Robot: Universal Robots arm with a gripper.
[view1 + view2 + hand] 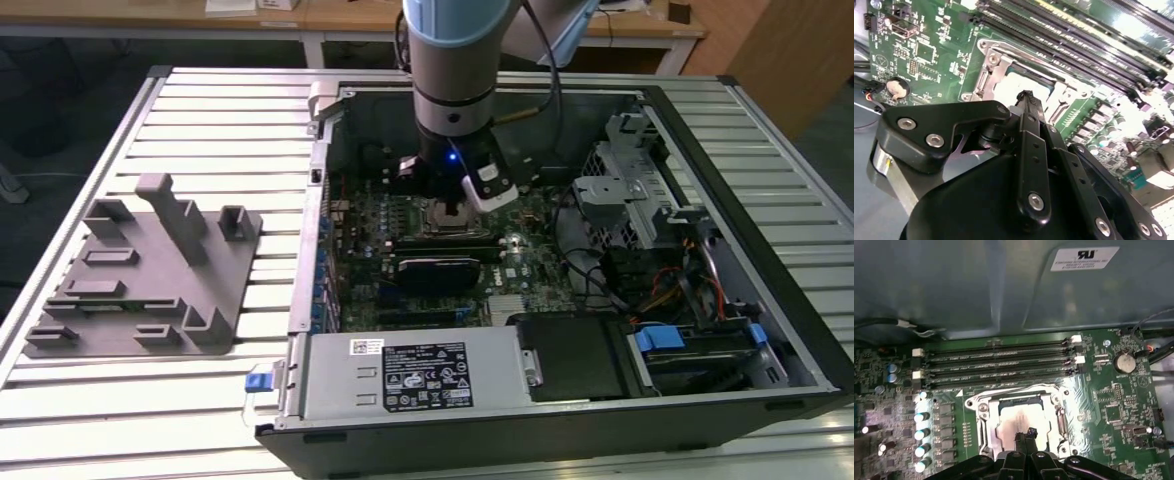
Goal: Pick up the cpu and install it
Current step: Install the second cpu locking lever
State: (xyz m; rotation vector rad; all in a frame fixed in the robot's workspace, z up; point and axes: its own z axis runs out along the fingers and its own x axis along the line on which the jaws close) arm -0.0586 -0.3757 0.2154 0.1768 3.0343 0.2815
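The cpu [1011, 424] is a shiny silver square lying flat inside the metal socket frame [985, 424] on the green motherboard [1114, 405]. In the second wrist view the cpu [1021, 86] shows as a pale plate in the same frame. My gripper [1025, 434] hangs right above the cpu's edge, its two black fingers pressed together with nothing between them; the second wrist view shows the gripper [1026, 95] the same way. In the exterior view the gripper [447, 205] reaches down into the open computer case [747, 330] over the socket [441, 225].
Several memory slots [999, 362] run beside the socket, and a row of capacitors [921, 432] stands close by. A coin battery [1124, 362], cables [667, 290], a drive cage [627, 200] and the labelled power supply box [414, 375] crowd the case. A grey fixture [147, 270] sits on the slatted table.
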